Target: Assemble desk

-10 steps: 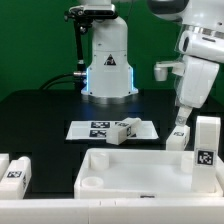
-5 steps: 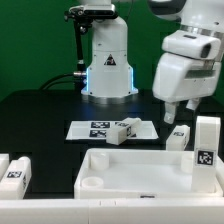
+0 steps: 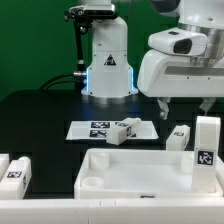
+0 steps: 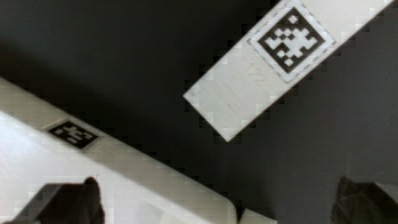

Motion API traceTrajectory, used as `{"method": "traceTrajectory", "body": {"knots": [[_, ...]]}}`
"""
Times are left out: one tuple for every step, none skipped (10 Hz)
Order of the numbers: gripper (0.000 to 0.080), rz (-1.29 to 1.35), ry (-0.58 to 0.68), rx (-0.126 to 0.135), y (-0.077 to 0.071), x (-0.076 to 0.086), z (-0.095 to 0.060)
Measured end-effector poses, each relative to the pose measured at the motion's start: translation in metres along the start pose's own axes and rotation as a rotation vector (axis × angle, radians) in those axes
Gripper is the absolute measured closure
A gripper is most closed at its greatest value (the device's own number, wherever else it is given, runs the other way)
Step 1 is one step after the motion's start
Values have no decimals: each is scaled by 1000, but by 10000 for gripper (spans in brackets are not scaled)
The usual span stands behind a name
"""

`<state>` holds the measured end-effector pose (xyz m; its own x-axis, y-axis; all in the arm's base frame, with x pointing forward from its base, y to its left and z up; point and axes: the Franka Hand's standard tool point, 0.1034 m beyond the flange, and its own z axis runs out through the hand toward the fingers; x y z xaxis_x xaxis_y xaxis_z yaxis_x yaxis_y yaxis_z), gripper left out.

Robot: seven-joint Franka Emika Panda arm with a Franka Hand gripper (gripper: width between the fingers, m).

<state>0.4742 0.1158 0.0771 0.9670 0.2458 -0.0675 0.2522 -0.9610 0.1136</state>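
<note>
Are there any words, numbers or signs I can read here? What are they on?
Words or numbers: none can be read anywhere.
Triangle sign: on the robot base; what is inside it is too small to read.
Black-and-white square tags, patterns and not letters: on the marker board, the upright desk leg and the other white desk parts.

A black table [image 3: 40,115] spans the scene, its matte top evenly lit. Behind the table rises a plain green wall [image 3: 30,40], dark under soft, diffuse light. The table's far edge meets that wall.
</note>
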Motion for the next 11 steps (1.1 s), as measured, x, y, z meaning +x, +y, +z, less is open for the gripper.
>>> {"method": "traceTrajectory", "body": {"knots": [[150, 72, 0, 3, -1, 0, 0], [150, 148, -1, 13, -1, 0, 0], [150, 319, 0, 66, 2, 3, 1], [150, 485, -3, 111, 5, 4, 4], [150, 607, -6, 155, 9, 5, 8], [150, 694, -16, 198, 18, 5, 10], [150, 763, -24, 205, 20, 4, 12], [150, 752, -31, 205, 18, 3, 12], [150, 745, -49, 207, 21, 2, 12], [150, 698, -55, 203, 22, 3, 12], [150, 583, -100, 205, 21, 4, 16]]}}
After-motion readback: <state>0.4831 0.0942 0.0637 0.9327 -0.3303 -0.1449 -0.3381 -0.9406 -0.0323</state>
